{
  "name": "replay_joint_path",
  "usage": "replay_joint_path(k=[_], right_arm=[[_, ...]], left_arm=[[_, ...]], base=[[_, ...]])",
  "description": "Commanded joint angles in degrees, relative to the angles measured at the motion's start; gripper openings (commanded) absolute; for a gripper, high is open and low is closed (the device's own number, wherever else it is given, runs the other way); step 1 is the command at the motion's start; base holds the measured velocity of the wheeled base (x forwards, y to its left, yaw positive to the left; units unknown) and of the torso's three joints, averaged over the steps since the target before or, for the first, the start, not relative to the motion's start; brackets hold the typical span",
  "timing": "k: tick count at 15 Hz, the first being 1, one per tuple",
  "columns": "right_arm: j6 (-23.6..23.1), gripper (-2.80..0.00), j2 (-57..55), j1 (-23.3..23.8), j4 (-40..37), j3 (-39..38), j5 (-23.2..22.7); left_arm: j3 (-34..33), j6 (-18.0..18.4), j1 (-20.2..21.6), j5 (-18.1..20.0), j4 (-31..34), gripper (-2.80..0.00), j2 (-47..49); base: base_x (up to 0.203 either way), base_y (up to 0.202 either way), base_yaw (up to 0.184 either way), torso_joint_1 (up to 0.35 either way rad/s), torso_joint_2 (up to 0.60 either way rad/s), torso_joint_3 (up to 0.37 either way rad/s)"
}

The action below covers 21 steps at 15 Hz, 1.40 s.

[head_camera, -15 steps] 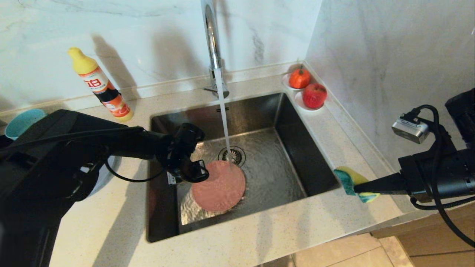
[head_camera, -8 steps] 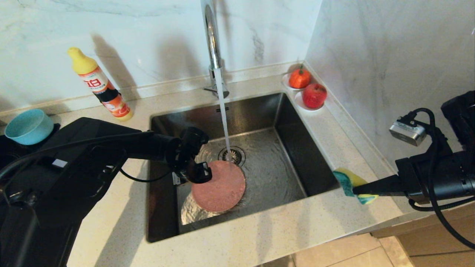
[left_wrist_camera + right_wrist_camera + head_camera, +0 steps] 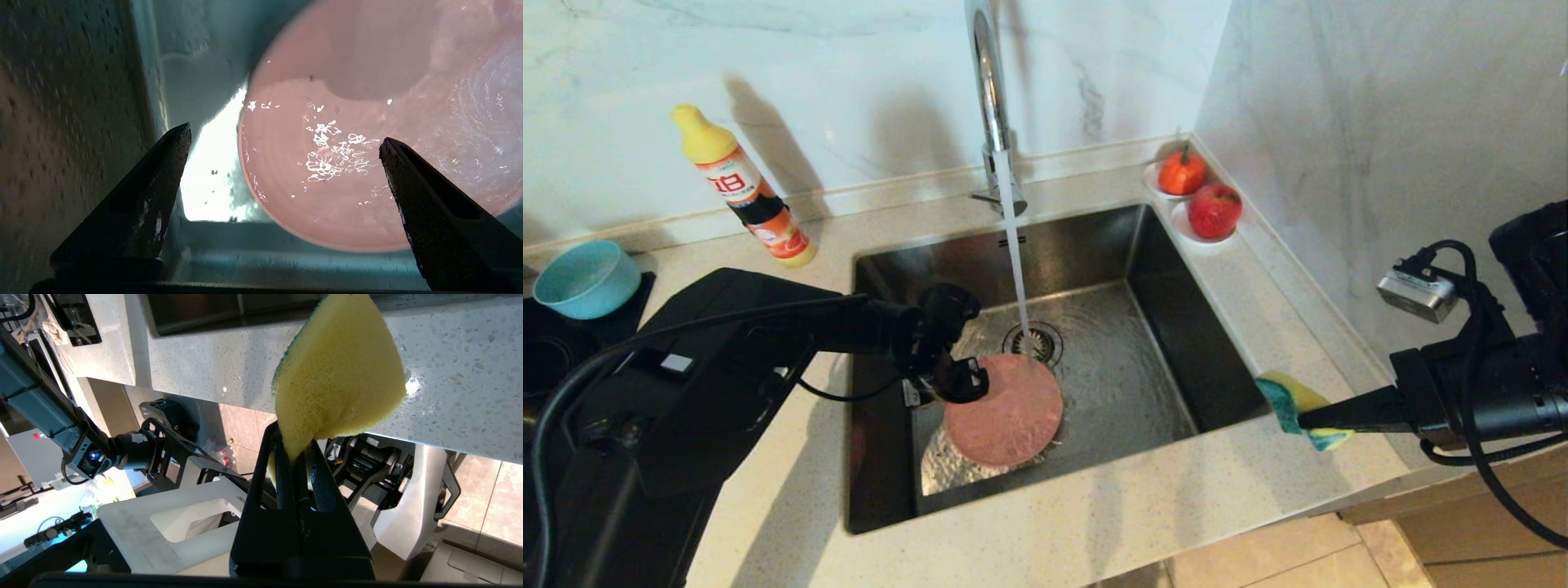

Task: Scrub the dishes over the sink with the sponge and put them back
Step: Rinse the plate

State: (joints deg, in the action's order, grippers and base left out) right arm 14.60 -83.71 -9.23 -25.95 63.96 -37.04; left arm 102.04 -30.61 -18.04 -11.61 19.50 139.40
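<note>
The pink plate [image 3: 1005, 412] [image 3: 367, 122] lies flat and wet on the floor of the sink [image 3: 1176, 327], beside the drain. My left gripper [image 3: 960, 380] [image 3: 284, 134] hangs open just over the plate's left rim, one finger above the plate and the other above bare steel, holding nothing. My right gripper [image 3: 1307, 418] [image 3: 296, 441] is shut on the yellow-and-green sponge [image 3: 1298, 400] [image 3: 339, 375], held over the counter at the sink's right front corner. A teal bowl [image 3: 587, 278] sits on the black cooktop at far left.
Water runs from the chrome tap [image 3: 988, 82] down by the strainer drain [image 3: 1033, 341]. A detergent bottle [image 3: 743, 192] stands at the back left. Two saucers with red fruit [image 3: 1183, 173] [image 3: 1214, 211] sit at the back right, against the marble wall.
My left gripper has opened wider at the plate's rim, and its arm has shifted so that the teal bowl shows fully. The plate and the right arm have stayed put.
</note>
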Motion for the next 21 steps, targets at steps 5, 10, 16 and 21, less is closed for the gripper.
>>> replay_joint_path(k=[5,10,16,21], right_arm=[[-1.4,-2.80,0.0,0.7,-0.1,0.0,-0.2],[-1.4,-2.80,-0.3,0.7,-0.1,0.0,-0.3],[-1.5,-2.80,-0.3,0.7,-0.1,-0.1,-0.3],[-1.7,-2.80,-0.3,0.7,-0.1,0.0,-0.3]], left_arm=[[4.4,-0.2,0.4,0.1,-0.2,0.00,3.3],[5.4,-0.2,0.9,-0.1,-0.5,0.00,4.8],[5.5,0.5,1.3,0.0,-3.3,0.00,5.0],[5.5,0.8,1.4,0.1,-4.3,0.00,5.8]], base=[[0.000,0.000,0.000,0.000,0.00,0.000],[0.000,0.000,0.000,0.000,0.00,0.000],[0.000,0.000,0.000,0.000,0.00,0.000],[0.000,0.000,0.000,0.000,0.00,0.000]])
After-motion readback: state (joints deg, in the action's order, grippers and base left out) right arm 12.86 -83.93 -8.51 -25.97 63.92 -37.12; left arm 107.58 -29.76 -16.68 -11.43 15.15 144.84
